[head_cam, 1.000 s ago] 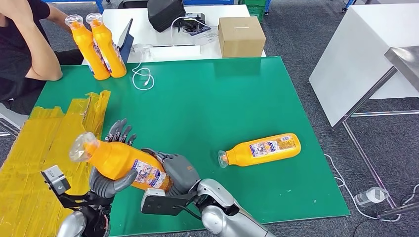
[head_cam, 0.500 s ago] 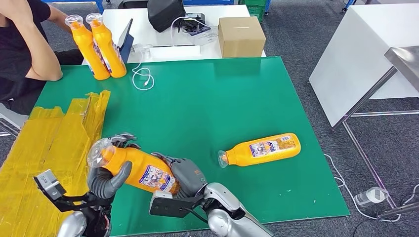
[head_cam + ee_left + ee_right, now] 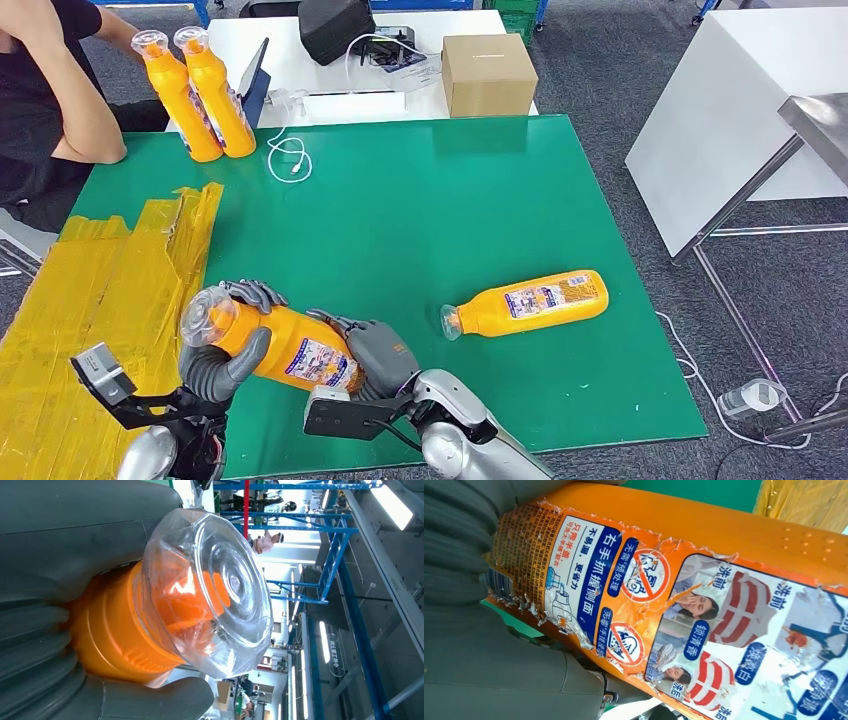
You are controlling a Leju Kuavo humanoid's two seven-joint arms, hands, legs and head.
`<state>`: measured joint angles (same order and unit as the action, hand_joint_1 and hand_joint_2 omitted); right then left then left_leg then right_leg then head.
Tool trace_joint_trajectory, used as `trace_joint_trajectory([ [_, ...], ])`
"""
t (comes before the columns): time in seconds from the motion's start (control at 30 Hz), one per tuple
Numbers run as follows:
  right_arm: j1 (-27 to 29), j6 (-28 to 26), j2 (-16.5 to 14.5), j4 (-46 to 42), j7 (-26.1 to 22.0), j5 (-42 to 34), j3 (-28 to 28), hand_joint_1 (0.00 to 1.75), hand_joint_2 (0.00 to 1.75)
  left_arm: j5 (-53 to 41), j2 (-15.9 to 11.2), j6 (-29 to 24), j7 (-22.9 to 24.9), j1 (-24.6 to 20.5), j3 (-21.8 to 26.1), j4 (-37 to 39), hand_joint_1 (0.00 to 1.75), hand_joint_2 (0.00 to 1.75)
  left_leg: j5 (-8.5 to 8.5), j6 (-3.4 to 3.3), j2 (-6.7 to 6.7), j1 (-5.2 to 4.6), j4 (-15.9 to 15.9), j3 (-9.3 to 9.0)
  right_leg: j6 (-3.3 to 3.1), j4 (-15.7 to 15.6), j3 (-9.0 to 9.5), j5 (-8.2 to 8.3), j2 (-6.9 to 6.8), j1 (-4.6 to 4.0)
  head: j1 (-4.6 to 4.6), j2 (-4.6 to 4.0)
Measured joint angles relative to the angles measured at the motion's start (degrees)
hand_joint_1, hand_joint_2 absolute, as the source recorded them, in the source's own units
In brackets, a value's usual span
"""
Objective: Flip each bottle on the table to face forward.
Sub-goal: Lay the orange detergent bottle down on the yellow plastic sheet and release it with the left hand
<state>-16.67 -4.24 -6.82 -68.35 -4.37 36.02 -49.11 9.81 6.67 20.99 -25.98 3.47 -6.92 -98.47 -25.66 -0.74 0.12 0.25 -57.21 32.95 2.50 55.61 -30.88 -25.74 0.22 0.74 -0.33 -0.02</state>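
Note:
Both hands hold one orange bottle point(image 3: 280, 345) above the green table point(image 3: 420, 200) at the near left; it is tilted, clear cap point(image 3: 207, 315) up and to the left. My left hand point(image 3: 222, 355) grips its neck; the left wrist view looks straight at the clear cap point(image 3: 215, 587). My right hand point(image 3: 375, 350) holds its base, and the torn label point(image 3: 664, 605) shows in the right wrist view. A second orange bottle point(image 3: 530, 302) lies on its side at the near right, cap pointing left. Two more orange bottles point(image 3: 200, 95) stand upright at the far left corner.
Yellow taped sheeting point(image 3: 90, 300) covers the table's left part. A person's arm point(image 3: 75, 100) rests at the far left corner. A white cable point(image 3: 288, 155) lies near the standing bottles. Behind the green table stand a cardboard box point(image 3: 488, 72) and a black bag point(image 3: 335, 28).
The held bottle has shifted slightly right. My left hand's fingers, spread a second ago, have closed around the neck.

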Motion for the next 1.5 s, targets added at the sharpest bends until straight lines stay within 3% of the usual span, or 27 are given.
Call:
trace_joint_trajectory([
  [0.43, 0.3, 0.0, 0.1, 0.0, 0.0, 0.1, 0.1, 1.75, 1.75, -0.1, 0.0, 0.6, -0.2, 0.2, 0.0, 0.0, 1.75, 1.75, 0.00, 0.00, 0.00, 0.00, 0.0, 0.00, 0.00, 0.0, 0.00, 0.00, 0.00, 0.00, -0.01, 0.00],
  [0.47, 0.3, 0.0, 0.1, 0.0, 0.0, 0.2, 0.1, 1.47, 1.75, -0.1, 0.0, 0.7, -0.2, 0.2, 0.0, 0.0, 1.75, 1.75, 0.00, 0.00, 0.00, 0.00, 0.0, 0.00, 0.00, 0.0, 0.00, 0.00, 0.00, 0.00, -0.01, 0.00],
  [0.57, 0.3, -0.3, 0.2, -0.2, 0.1, 0.8, 0.2, 0.16, 1.75, -0.1, 0.0, 0.8, -0.2, 0.2, 0.0, 0.0, 1.75, 1.75, 0.00, 0.00, 0.00, 0.00, 0.0, 0.00, 0.00, 0.0, 0.00, 0.00, 0.00, 0.00, -0.01, 0.00],
  [0.6, 0.3, -0.5, 0.2, -0.3, 0.3, 1.4, 0.2, 0.00, 1.31, -0.2, 0.0, 0.8, -0.2, 0.2, 0.0, 0.0, 1.75, 1.75, 0.00, 0.00, 0.00, 0.00, 0.0, 0.00, 0.00, 0.0, 0.00, 0.00, 0.00, 0.00, -0.01, 0.00],
  [0.7, 0.3, -0.9, 0.4, -0.6, 1.1, 3.2, 0.2, 0.00, 0.00, -0.3, 0.0, 1.0, -0.2, 0.1, 0.0, -0.1, 1.75, 1.75, 0.00, 0.00, 0.00, 0.00, 0.0, 0.00, 0.00, 0.0, 0.00, 0.00, 0.00, 0.00, 0.00, 0.00],
  [1.5, 0.5, -1.1, 1.1, -1.9, 1.1, 6.0, 0.3, 0.00, 0.00, -4.6, 0.0, -0.8, -2.2, -0.4, 0.0, -0.9, 1.75, 1.75, 0.00, 0.00, -0.01, 0.00, 0.0, 0.00, 0.00, 0.0, 0.00, 0.00, 0.00, 0.00, 0.00, 0.00],
])
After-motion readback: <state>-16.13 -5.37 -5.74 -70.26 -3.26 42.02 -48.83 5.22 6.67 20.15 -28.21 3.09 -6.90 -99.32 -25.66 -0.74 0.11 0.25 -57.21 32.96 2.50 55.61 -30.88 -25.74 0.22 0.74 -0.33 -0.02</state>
